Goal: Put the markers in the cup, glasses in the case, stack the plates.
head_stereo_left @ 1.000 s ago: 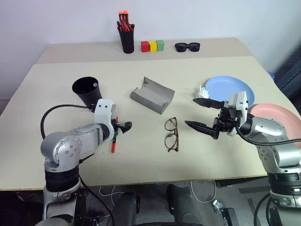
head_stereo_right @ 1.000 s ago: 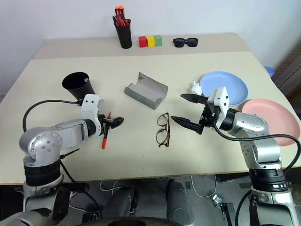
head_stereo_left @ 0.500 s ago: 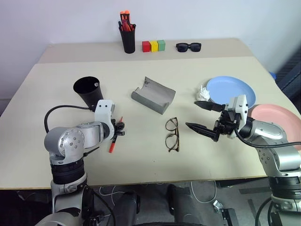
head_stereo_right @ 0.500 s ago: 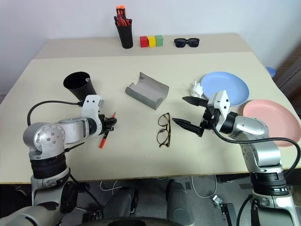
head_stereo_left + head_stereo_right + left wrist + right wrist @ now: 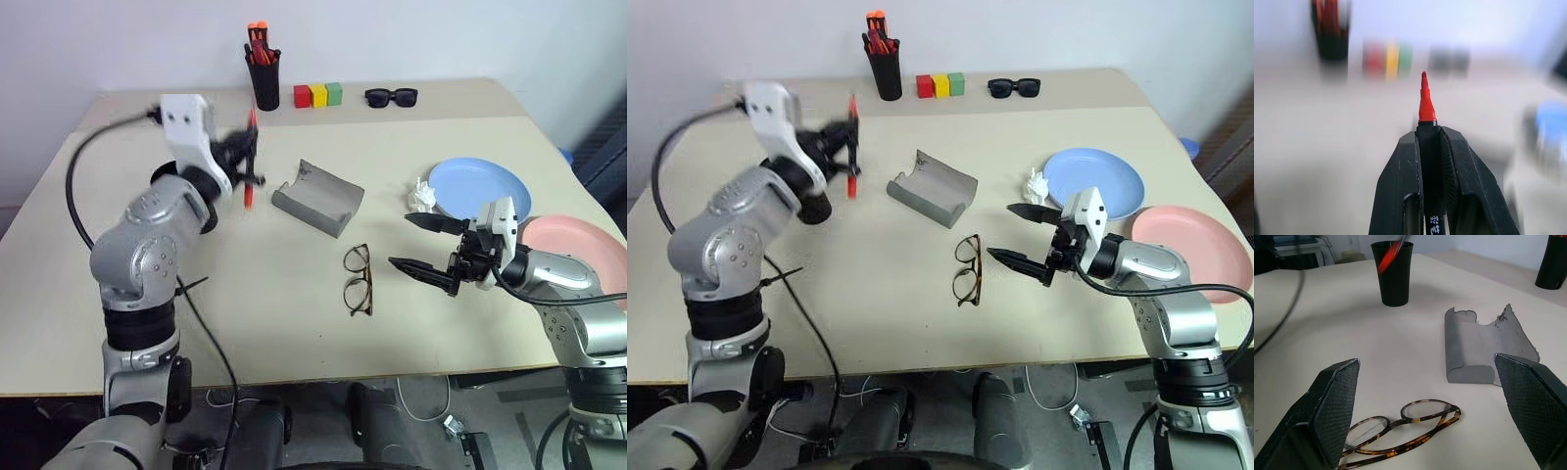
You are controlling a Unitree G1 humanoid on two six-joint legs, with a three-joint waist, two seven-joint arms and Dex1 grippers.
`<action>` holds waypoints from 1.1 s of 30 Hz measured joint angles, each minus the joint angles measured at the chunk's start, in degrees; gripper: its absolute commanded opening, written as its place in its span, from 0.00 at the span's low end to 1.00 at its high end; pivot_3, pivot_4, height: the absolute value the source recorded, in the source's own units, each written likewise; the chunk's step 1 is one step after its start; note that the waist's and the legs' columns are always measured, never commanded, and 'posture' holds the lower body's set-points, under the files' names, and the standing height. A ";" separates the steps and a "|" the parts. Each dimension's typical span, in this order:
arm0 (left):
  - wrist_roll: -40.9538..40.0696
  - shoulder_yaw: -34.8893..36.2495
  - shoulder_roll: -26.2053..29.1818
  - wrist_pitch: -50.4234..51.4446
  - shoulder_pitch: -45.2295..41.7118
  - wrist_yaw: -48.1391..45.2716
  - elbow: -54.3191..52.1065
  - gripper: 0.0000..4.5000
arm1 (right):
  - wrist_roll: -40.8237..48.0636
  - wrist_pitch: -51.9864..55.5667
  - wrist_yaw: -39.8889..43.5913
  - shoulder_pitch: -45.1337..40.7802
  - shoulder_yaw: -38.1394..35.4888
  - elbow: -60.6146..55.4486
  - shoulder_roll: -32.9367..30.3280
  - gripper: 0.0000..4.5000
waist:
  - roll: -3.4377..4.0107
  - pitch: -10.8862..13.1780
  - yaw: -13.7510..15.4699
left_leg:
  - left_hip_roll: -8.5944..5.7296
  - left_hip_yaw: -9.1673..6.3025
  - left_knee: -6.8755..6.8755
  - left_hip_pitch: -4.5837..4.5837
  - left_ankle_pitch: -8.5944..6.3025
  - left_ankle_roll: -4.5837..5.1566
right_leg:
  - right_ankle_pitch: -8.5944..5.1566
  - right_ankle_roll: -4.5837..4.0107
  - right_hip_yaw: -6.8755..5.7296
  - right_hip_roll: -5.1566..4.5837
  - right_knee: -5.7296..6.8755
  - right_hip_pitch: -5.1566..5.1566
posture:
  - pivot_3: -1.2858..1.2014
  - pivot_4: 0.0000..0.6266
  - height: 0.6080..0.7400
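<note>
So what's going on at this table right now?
The left gripper is shut on the red marker, held in the air by the black cup. The right gripper hangs open beside the glasses, which lie on the table near the open grey case. The blue plate and pink plate lie unstacked.

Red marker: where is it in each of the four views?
Left eye: red marker in the left gripper, raised beside the black cup.
Right eye: the same, upper left.
Left wrist: centre, tip up.
Right wrist: red blur at the cup's rim.
Shared landmark: grey case.
</note>
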 measured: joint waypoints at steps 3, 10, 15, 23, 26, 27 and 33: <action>3.53 0.89 2.73 -13.73 -1.53 -3.72 4.55 0.00 | 0.09 -0.01 -0.27 -0.51 0.00 -0.07 0.10 1.00 | 0.01 -0.01 -0.13 | 0.00 0.02 -0.02 0.03 0.00 0.01 | 0.00 0.01 0.00 0.00 0.02 0.00 | 0.52 0.24 1.00; 8.60 7.56 8.15 -40.27 -1.69 -8.27 20.35 0.00 | 0.09 -0.01 -0.98 -0.71 0.01 -0.12 0.29 1.00 | 0.00 0.00 0.05 | 0.00 0.02 0.02 0.00 -0.01 0.02 | 0.01 0.02 0.00 -0.01 0.01 0.00 | 0.52 0.24 1.00; 8.45 9.88 8.69 -51.23 1.47 -11.88 28.73 0.00 | 0.09 -0.01 -1.30 -0.85 0.04 -0.30 0.29 1.00 | 0.02 -0.01 0.11 | -0.02 0.01 0.02 0.02 -0.01 0.02 | 0.01 0.02 0.00 -0.04 0.03 0.01 | 0.52 0.24 1.00; 4.40 10.61 5.36 -57.50 7.98 -17.34 38.23 0.00 | 0.10 0.00 -1.36 -0.94 0.05 -0.52 0.29 1.00 | -0.01 -0.01 0.08 | -0.02 0.00 0.03 0.01 -0.01 0.04 | 0.02 0.03 -0.01 -0.03 0.04 0.00 | 0.52 0.24 1.00; 3.43 10.59 5.10 -58.70 8.08 -18.64 38.84 0.00 | 0.10 0.00 -1.38 -0.94 0.06 -0.95 0.29 1.00 | -0.01 -0.01 0.08 | -0.02 0.00 0.04 0.01 -0.01 0.04 | 0.02 0.03 0.00 -0.03 0.05 0.01 | 0.52 0.24 1.00; 3.30 10.59 5.09 -59.11 8.07 -18.87 38.89 0.00 | 0.08 0.00 -1.39 -0.94 0.06 -1.19 0.29 1.00 | -0.01 -0.01 0.05 | -0.02 0.00 0.04 0.01 -0.01 0.04 | 0.02 0.03 -0.01 -0.03 0.05 0.01 | 0.52 0.24 1.00; 3.22 10.60 4.84 -59.58 9.22 -18.13 39.00 0.54 | 0.03 0.00 -1.45 -0.94 0.06 -1.56 0.29 1.00 | -0.01 -0.01 0.00 | -0.02 0.00 0.03 0.03 -0.02 0.05 | 0.02 0.03 -0.01 -0.03 0.05 0.00 | 0.52 0.24 1.00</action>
